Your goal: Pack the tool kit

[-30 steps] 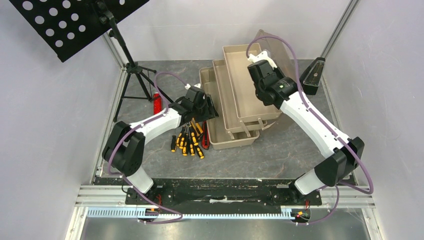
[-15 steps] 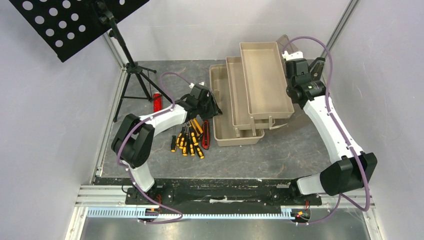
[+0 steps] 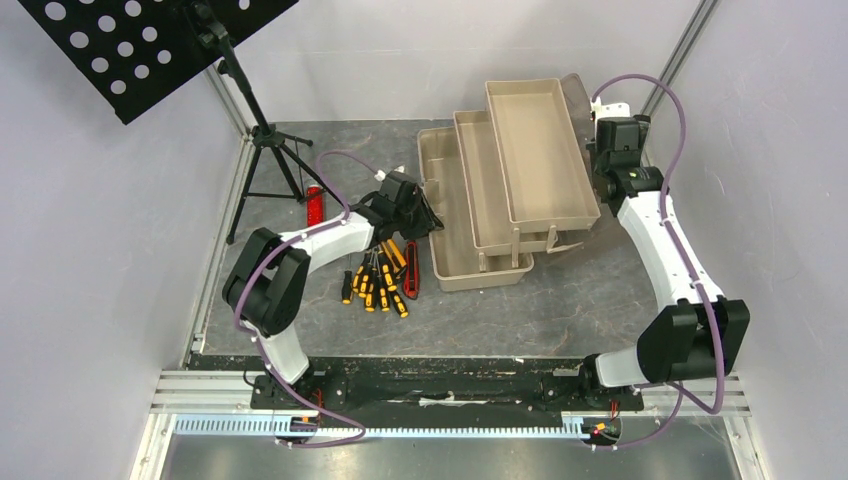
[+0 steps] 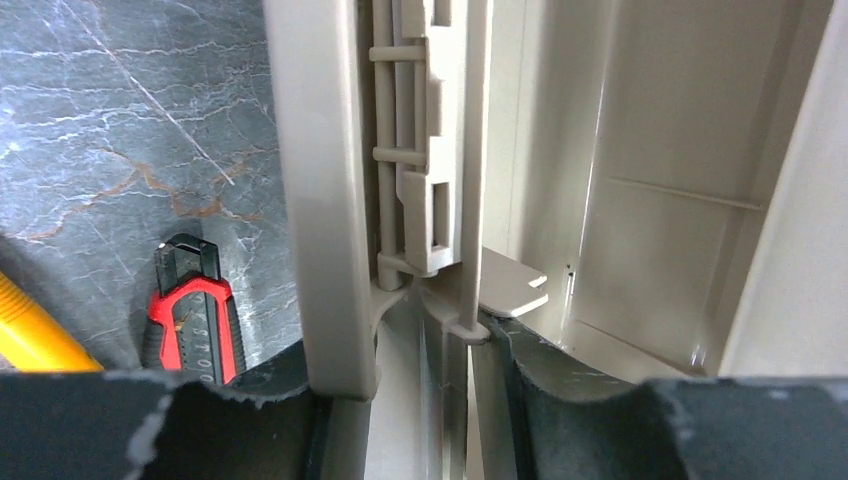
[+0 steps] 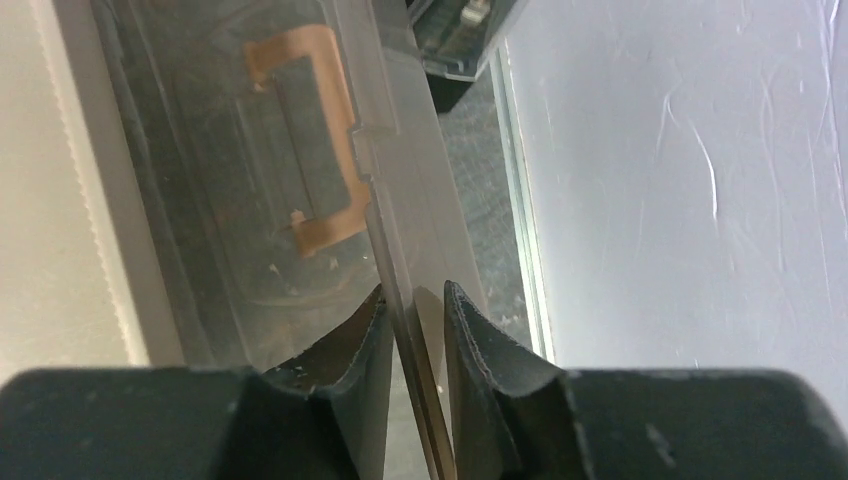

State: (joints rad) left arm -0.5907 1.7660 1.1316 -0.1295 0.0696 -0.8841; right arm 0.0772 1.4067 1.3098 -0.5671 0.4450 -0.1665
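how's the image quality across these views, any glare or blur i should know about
Top external: even, soft light, sharp all over, only faint shadows beside the toolbox. Left wrist: its wall and the red utility knife are crisp; the fingers along the bottom edge are dark. Right wrist: the clear lid looks murky and soft up close; the white wall is bright, not washed out.
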